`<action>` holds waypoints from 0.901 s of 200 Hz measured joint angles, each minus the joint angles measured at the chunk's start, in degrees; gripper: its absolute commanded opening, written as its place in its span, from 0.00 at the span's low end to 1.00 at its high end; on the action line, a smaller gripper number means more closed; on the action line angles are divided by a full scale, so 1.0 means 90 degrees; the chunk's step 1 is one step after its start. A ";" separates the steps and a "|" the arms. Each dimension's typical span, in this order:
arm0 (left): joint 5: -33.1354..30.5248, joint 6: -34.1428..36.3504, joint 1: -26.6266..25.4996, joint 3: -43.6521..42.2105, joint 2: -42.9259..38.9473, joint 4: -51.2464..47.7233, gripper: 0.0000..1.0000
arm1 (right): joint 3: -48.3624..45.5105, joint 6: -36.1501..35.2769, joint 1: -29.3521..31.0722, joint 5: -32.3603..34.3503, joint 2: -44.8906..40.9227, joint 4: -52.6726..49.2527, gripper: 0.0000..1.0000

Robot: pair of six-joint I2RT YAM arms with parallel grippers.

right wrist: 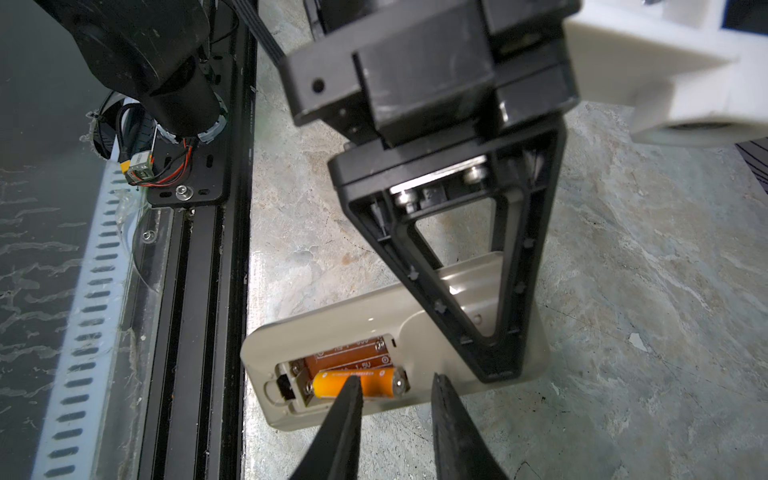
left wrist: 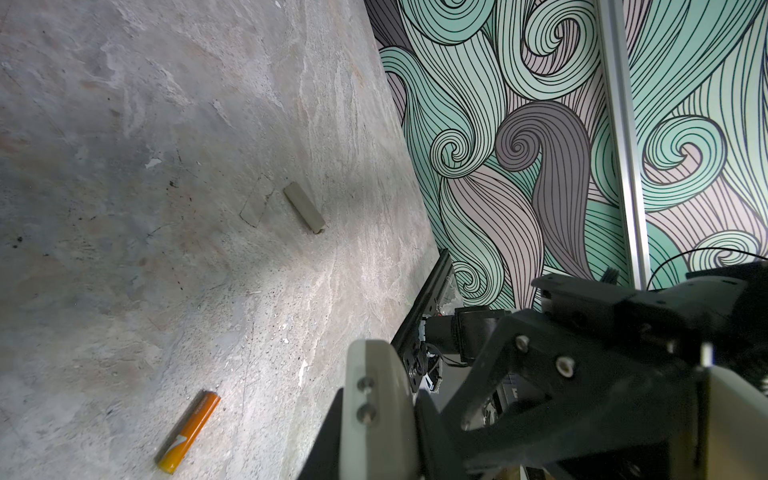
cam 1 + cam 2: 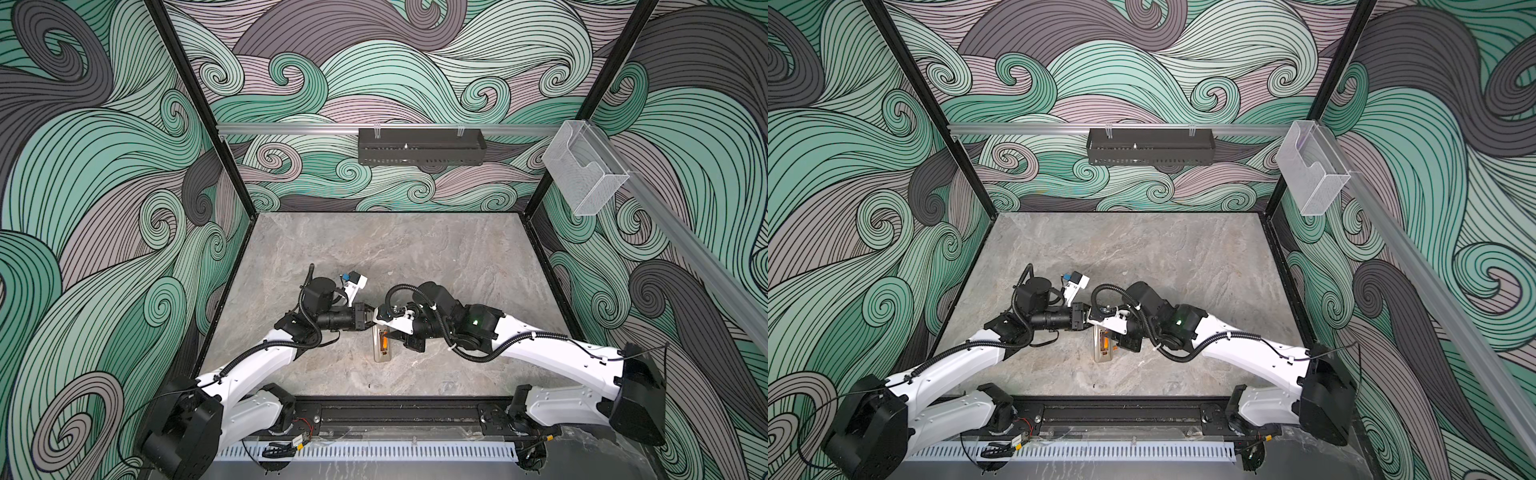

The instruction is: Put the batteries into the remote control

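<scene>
Above the counter (image 1: 623,270), the remote control (image 1: 374,320) is held back-up, one battery (image 1: 328,385) in its open bay. Right gripper (image 1: 395,380): jaws apart above it. Left gripper (image 1: 500,372): jaws closed on the remote. Second battery (image 2: 188,432) lies loose.

Remote control (image 3: 381,355) (image 3: 1104,356) (image 1: 332,324): slim, pale, held above bench (image 2: 124,208), plain back up, batt. compt open, approx front-centre in both top views. First battery (image 1: 328,384): orange w/ silvery ends, seated lengthwise in compt slot nearest remote's long edge; adj. slot shows orange printed label. Second battery (image 2: 188,432): same type, loose on bare bench, lying on its side.
</scene>
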 measured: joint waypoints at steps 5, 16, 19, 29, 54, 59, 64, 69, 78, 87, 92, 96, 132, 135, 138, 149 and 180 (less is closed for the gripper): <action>0.0000 0.0000 -0.0002 0.0000 0.0000 0.0000 0.00 | 0.0000 0.0000 0.0007 0.0010 0.0002 0.0000 0.30; 0.0000 0.0000 -0.0007 0.0000 0.0000 0.0000 0.00 | 0.0000 -0.0002 0.0012 0.0027 0.0007 0.0000 0.30; 0.0000 -0.0002 -0.0015 0.0000 0.0000 0.0000 0.00 | 0.0000 -0.0002 0.0015 0.0032 0.0007 -0.0002 0.30; 0.0000 -0.0002 -0.0032 0.0000 0.0000 0.0000 0.00 | 0.0000 -0.0005 0.0024 0.0041 0.0012 -0.0002 0.30; 0.0005 0.0000 -0.0036 0.0000 0.0000 0.0000 0.00 | 0.0000 -0.0022 0.0036 0.0056 0.0034 -0.0002 0.29; 0.0005 0.0000 -0.0036 0.0000 0.0000 0.0000 0.00 | 0.0000 -0.0024 0.0039 0.0058 0.0039 -0.0002 0.29; 0.0007 0.0000 -0.0036 0.0000 0.0000 0.0000 0.00 | 0.0000 -0.0024 0.0041 0.0058 0.0049 -0.0007 0.29; 0.0007 0.0000 -0.0036 0.0000 0.0000 0.0000 0.00 | 0.0000 -0.0027 0.0049 0.0061 0.0061 -0.0012 0.29; 0.0007 0.0000 -0.0036 0.0000 0.0002 0.0000 0.00 | 0.0000 -0.0027 0.0053 0.0058 0.0080 -0.0019 0.28; 0.0015 0.0000 -0.0036 0.0000 0.0000 0.0000 0.00 | 0.0002 -0.0032 0.0063 0.0058 0.0112 -0.0027 0.28; 0.0017 0.0000 -0.0036 0.0000 0.0002 0.0000 0.00 | 0.0002 -0.0034 0.0066 0.0058 0.0126 -0.0034 0.28; 0.0015 0.0000 -0.0036 0.0000 0.0002 0.0000 0.00 | 0.0002 -0.0041 0.0068 0.0058 0.0138 -0.0041 0.27; 0.0015 0.0022 -0.0036 0.0000 0.0010 -0.0049 0.00 | 0.0039 -0.0073 0.0100 0.0068 0.0202 -0.0085 0.25; 0.0015 0.0024 -0.0036 0.0000 0.0015 -0.0049 0.00 | 0.0039 -0.0075 0.0100 0.0070 0.0202 -0.0087 0.25; 0.0017 0.0022 -0.0036 0.0000 0.0022 -0.0049 0.00 | 0.0039 -0.0078 0.0100 0.0070 0.0202 -0.0095 0.25; 0.0019 0.0022 -0.0036 0.0000 0.0039 -0.0046 0.00 | 0.0039 -0.0097 0.0107 0.0080 0.0204 -0.0117 0.25; 0.0017 0.0029 -0.0036 0.0000 0.0041 -0.0090 0.00 | 0.0075 -0.0143 0.0129 0.0102 0.0250 -0.0180 0.23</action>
